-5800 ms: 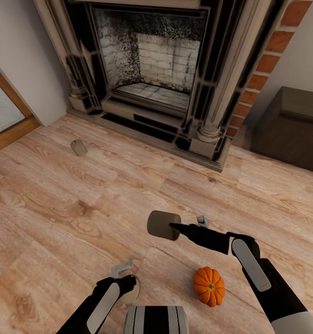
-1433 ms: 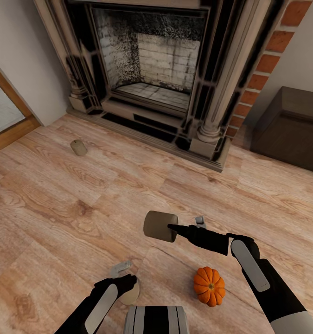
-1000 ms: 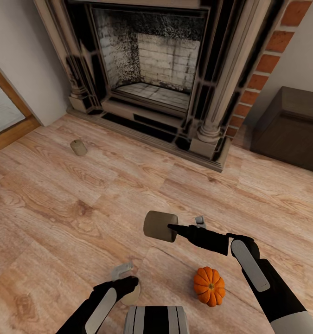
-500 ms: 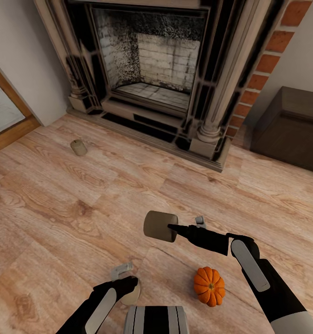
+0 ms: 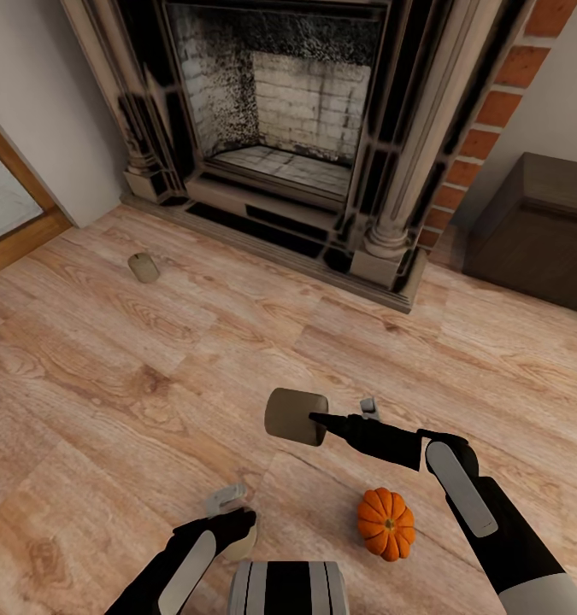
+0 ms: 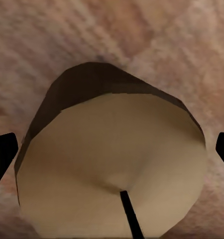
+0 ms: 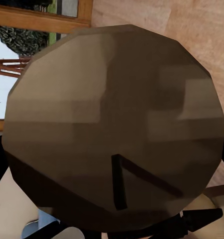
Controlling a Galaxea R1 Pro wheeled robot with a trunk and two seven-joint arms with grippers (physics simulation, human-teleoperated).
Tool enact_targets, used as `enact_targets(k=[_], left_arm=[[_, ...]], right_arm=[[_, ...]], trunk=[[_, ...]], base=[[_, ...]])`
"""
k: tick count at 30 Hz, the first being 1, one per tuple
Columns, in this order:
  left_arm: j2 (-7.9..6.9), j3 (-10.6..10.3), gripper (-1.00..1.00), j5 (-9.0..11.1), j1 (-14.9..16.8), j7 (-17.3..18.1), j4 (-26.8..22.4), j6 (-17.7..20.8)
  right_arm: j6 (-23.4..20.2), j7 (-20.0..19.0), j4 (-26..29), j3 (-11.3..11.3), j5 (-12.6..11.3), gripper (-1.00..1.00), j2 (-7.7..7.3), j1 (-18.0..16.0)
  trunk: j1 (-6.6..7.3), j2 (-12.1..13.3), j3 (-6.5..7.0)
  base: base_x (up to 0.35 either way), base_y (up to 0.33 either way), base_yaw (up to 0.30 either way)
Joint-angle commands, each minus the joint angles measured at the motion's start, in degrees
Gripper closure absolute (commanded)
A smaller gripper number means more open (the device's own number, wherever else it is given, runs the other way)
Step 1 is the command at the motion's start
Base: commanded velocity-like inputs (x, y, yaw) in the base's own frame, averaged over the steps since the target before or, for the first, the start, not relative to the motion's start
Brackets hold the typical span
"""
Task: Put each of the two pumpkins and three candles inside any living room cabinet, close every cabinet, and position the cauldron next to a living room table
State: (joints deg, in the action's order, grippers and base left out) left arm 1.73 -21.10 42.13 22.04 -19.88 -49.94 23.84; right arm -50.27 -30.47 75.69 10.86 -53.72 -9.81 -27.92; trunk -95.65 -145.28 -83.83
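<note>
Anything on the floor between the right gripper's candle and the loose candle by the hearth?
No, head view shows bare wood floor between held candle and loose candle.

The head view looks forward and down from above both arms, over the light wood-plank floor (image 5: 108,384) toward the dark stone fireplace (image 5: 279,128). Each wrist view sits very close against a stubby grey-beige cylindrical candle (image 6: 112,169) (image 7: 114,129), with the same floor behind.

Floor (image 5: 108,359): light wood planks.
Fireplace (image 5: 279,128): sooty brick firebox, pale columns, red brick edge at right.
Wall (image 5: 32,85): plain white.
Left edge: wood-framed glazing (image 5: 2,205).
</note>
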Motion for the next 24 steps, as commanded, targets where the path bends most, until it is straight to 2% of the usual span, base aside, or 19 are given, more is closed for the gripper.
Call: enact_targets(k=[1,16,17,24], left_arm=[[-0.02,-0.15,-1.00,0.60,0.02,-0.53,-0.09,0.07],[-0.14,-0.17,-1.00,0.59,0.02,-0.49,-0.07,0.07],[-0.16,-0.17,1.00,0.59,0.02,-0.46,-0.09,0.07],[-0.22,-0.17,1.00,0.59,0.02,-0.45,-0.07,0.07]], right_arm=[[-0.18,-0.11,0.00,0.03,-0.07,1.00,-0.03,-0.03],[-0.18,-0.11,0.03,0.03,-0.07,1.00,-0.03,-0.03],[-0.18,-0.11,0.03,0.03,-0.07,1.00,-0.03,-0.03],[-0.18,-0.11,0.02,0.03,-0.07,1.00,-0.03,-0.03]], trunk=[[0.01,-0.02,-0.04],[0.01,-0.02,-0.04],[0.01,-0.02,-0.04],[0.01,-0.02,-0.04]], base=[[0.000,0.000,0.000],[0.000,0.000,0.000],[0.000,0.000,0.000],[0.000,0.000,0.000]])
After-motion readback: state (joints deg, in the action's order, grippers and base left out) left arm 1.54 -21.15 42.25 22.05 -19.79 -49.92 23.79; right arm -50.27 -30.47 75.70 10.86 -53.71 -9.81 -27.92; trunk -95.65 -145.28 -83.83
